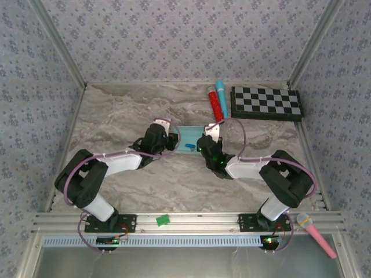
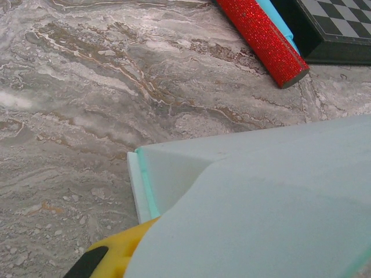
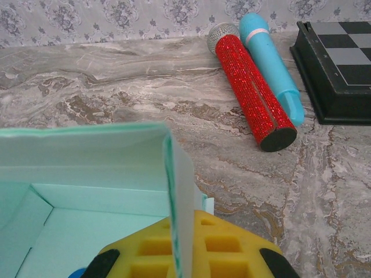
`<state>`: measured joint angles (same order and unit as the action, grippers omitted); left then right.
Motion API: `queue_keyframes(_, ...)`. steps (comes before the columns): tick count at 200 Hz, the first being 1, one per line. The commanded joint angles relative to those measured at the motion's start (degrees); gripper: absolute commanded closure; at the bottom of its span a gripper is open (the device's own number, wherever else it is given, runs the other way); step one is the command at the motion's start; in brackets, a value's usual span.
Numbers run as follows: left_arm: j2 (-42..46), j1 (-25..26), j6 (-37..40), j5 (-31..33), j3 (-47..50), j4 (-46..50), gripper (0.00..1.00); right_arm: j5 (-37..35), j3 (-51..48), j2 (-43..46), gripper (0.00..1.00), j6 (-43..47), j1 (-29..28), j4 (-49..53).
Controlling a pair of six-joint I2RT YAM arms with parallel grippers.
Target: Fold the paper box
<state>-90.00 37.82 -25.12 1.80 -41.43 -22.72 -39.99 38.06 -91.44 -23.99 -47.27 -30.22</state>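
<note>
Item: paper box [image 1: 190, 139], mint card, part-formed, top open, centre of table [image 1: 116, 116].
Posn: directly btwn grippers, long axis approx. L–R.
L gripper [image 1: 174, 139]: clamped on box's left wall.
R gripper [image 1: 204, 142]: pinched on right wall (yellow pad [image 3: 197, 249] behind card).
Neither arm nearer.

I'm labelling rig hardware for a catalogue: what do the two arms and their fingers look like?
Both the left arm and right arm have chunky black joints, a pale grey-white forearm link and a lilac cable looping alongside. A green light glows near the right wrist. The finger pads are yellow, waffle-gridded, with black ends.
</note>
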Motion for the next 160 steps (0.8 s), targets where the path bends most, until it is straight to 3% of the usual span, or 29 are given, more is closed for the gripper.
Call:
queue_keyframes(1, 0.56, 1.39, 0.25, -0.52, 1.78, 1.79, 0.86, -1.09, -0.96, -0.41, 0.96, -1.09, -1.4, -1.1)
queue_keyframes(160, 4.07, 2.67, 0.33, 2.96, 8.43, 0.08, 0.81, -5.21, -4.68, 0.2, 0.94, -3.55, -5.34, 1.69)
